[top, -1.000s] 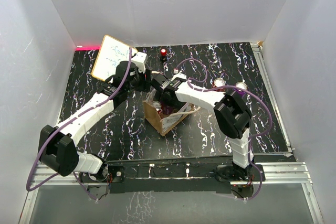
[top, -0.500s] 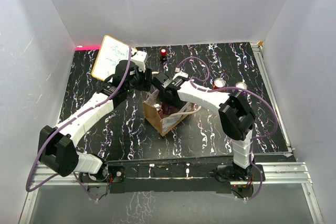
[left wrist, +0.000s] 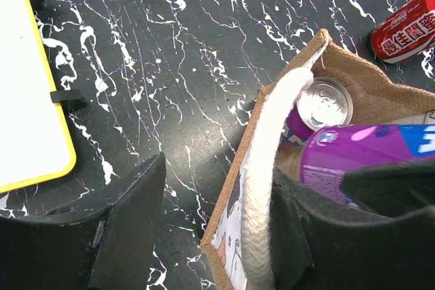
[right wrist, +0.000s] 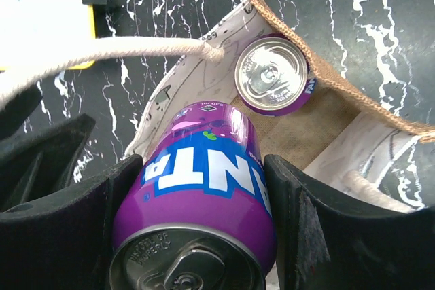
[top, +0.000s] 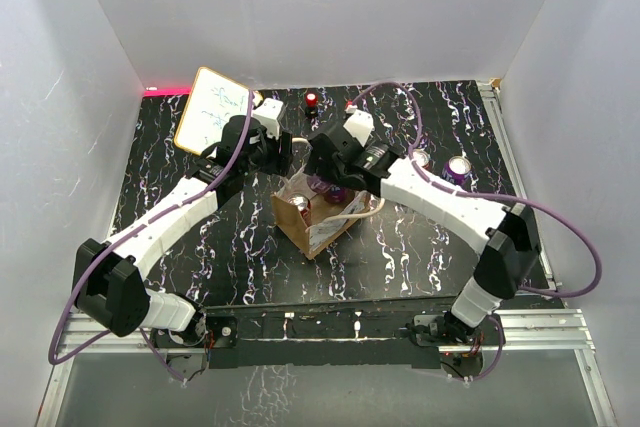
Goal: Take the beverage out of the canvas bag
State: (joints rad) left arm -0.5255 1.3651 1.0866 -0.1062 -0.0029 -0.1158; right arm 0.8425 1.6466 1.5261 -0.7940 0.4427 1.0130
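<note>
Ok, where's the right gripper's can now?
Right wrist view, centre: purple can, clamped in the right gripper at the canvas bag's open mouth, beside a second can inside.

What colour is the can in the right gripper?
The can is purple, with white lettering on blue; clearest in the right wrist view.

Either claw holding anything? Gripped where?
Right claw grips the purple can by its sides, over the open bag. Left claw is open; the bag's handle lies against one finger, not pinched.

Black marbled table under canvas bag, whiteboard, red can, purple can.
</note>
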